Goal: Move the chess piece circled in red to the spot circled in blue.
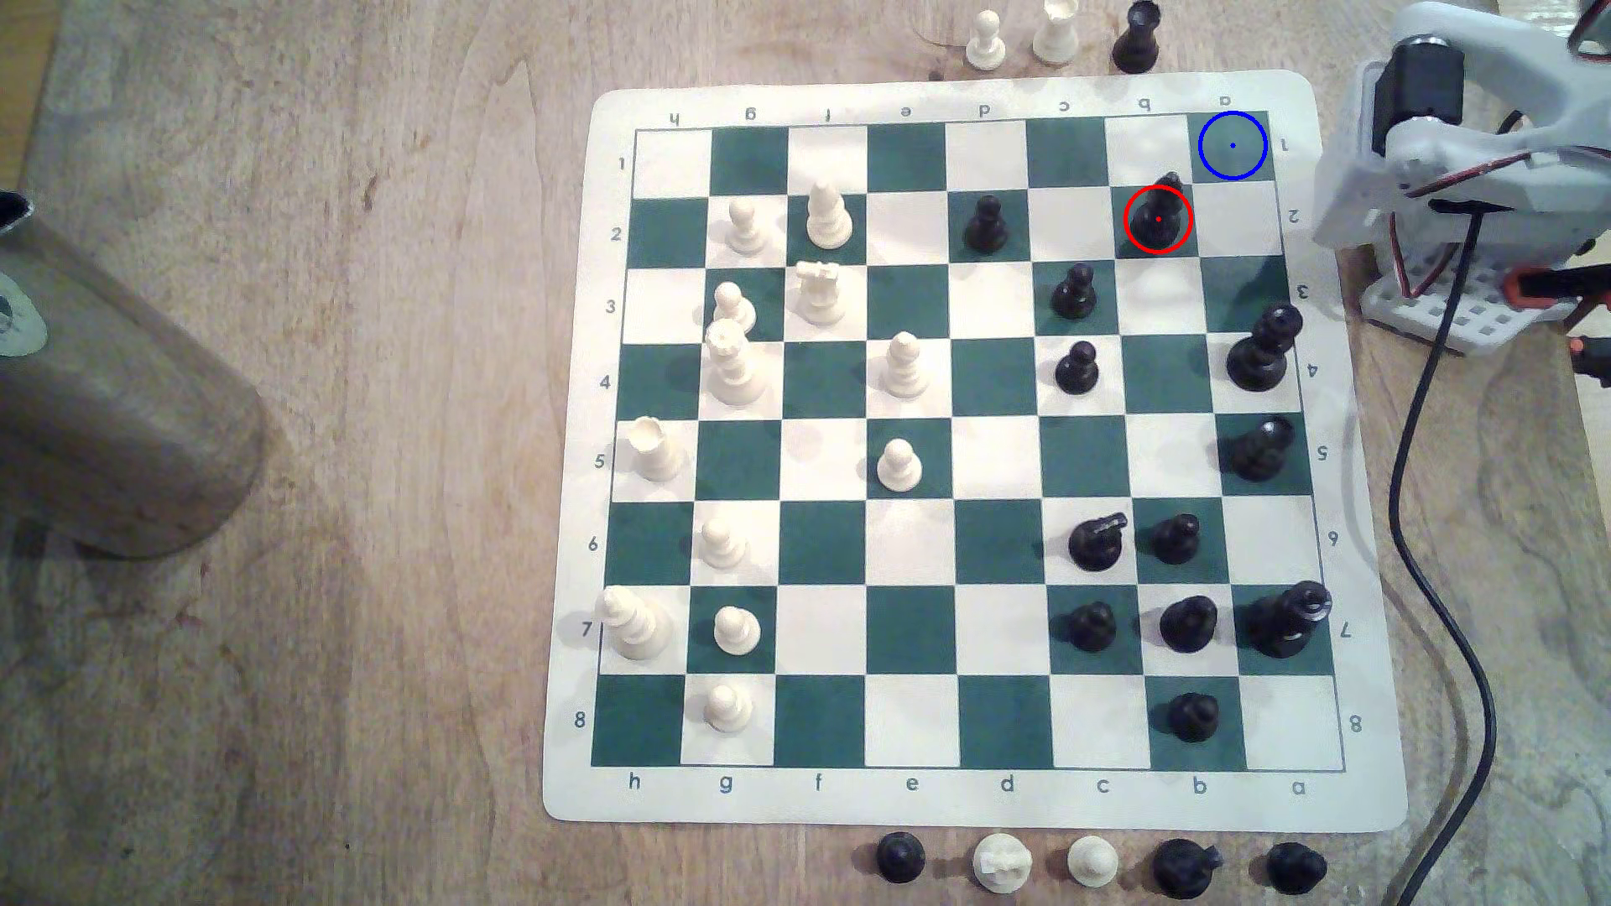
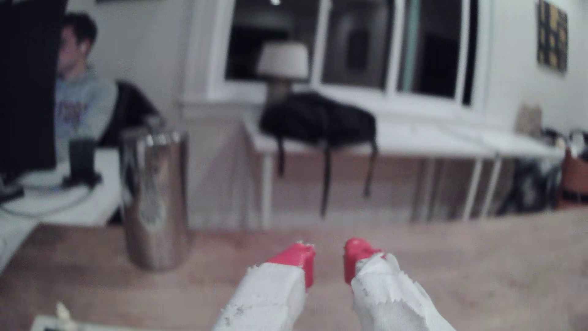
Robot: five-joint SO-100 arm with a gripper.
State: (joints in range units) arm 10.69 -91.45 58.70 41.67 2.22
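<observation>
The chess piece (image 1: 1159, 213), a slim black bishop with a pointed top, stands upright inside the red ring on a green square of the green-and-white mat (image 1: 959, 797), near its far corner at the exterior view's right. The spot (image 1: 1232, 145) is the green corner square with a thin blue ring, diagonally adjacent to the bishop, and nothing stands on it. My white arm (image 1: 1482, 157) is folded beside the mat, off its right edge. In the wrist view my gripper (image 2: 329, 256) is mostly shut, its red-tipped, tape-wrapped fingers (image 2: 296, 259) holding nothing, aimed level over the table.
Black pawns (image 1: 1074, 292) and a tall black piece (image 1: 1262, 348) stand close to the bishop. Captured pieces (image 1: 1136, 39) line the mat's far and near edges. A black cable (image 1: 1430, 488) runs along the right. A metal cylinder (image 2: 156, 197) stands at the exterior view's left edge.
</observation>
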